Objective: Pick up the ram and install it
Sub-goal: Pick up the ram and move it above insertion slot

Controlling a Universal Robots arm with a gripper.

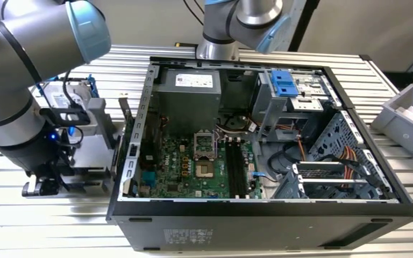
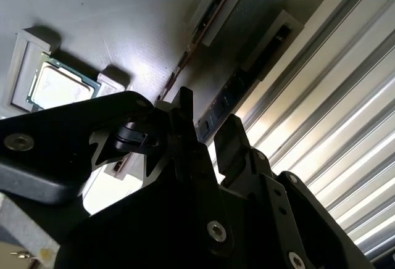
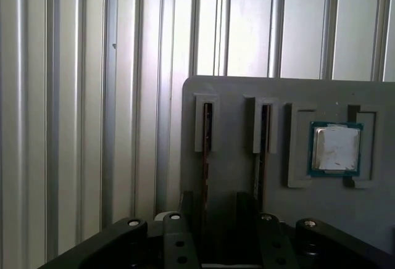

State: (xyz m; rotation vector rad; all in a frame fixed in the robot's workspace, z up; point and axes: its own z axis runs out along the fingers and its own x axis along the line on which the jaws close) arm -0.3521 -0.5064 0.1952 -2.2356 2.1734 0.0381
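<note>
Evidently the ram (image 3: 205, 127) stands on edge in a slot of the grey tray (image 3: 234, 96) so that, I judge, its flat sides are free to pinch. I hold the gripper (image 3: 217, 202) close over it, fingers apart and empty.

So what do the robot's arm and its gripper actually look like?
The arm is built of thick, round silver-grey tubes joined by black rings, with pale blue caps on the joints. Thin black cables run near its lower end. The gripper is matt black: angular linked plates with small silver screws, ending in two flat fingers.
</note>
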